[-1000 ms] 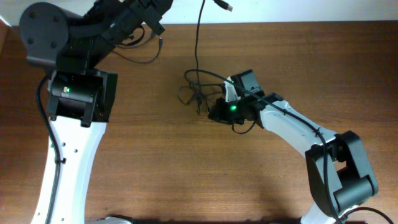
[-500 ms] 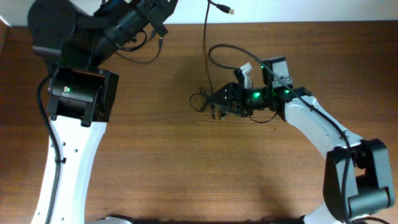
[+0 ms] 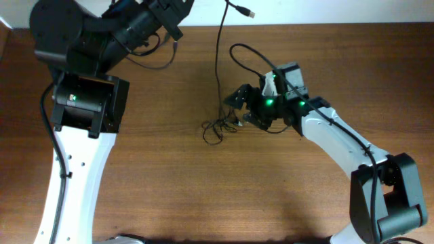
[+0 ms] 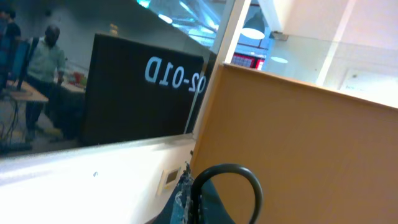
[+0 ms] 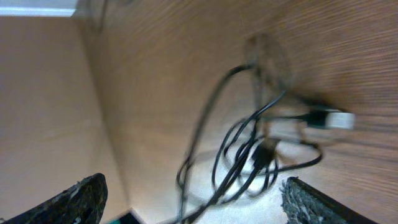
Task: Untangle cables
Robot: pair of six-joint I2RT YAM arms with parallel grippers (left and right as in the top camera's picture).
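A small knot of thin black cables (image 3: 218,127) hangs above the wooden table, just left of my right gripper (image 3: 241,107). One cord (image 3: 218,61) rises from the knot past the table's far edge, and a plug (image 3: 248,10) hangs near it. In the right wrist view my right gripper (image 5: 202,202) stands wide open, with the tangled cables (image 5: 252,158) and a silver-tipped plug (image 5: 333,118) ahead of its fingertips (image 5: 81,199), untouched. My left gripper (image 4: 189,190) is raised and shut on a cable, which arches as a black loop (image 4: 245,177) from its tips.
The left arm's dark body (image 3: 85,102) fills the table's left side, with a thin curved cord (image 3: 159,64) beside it. The right arm (image 3: 339,146) crosses the right side. An orange partition (image 4: 311,137) stands beyond the table.
My right gripper was shut on the knot, rose a little and opened; the knot now hangs loose above the table to its left. The left gripper stays shut.
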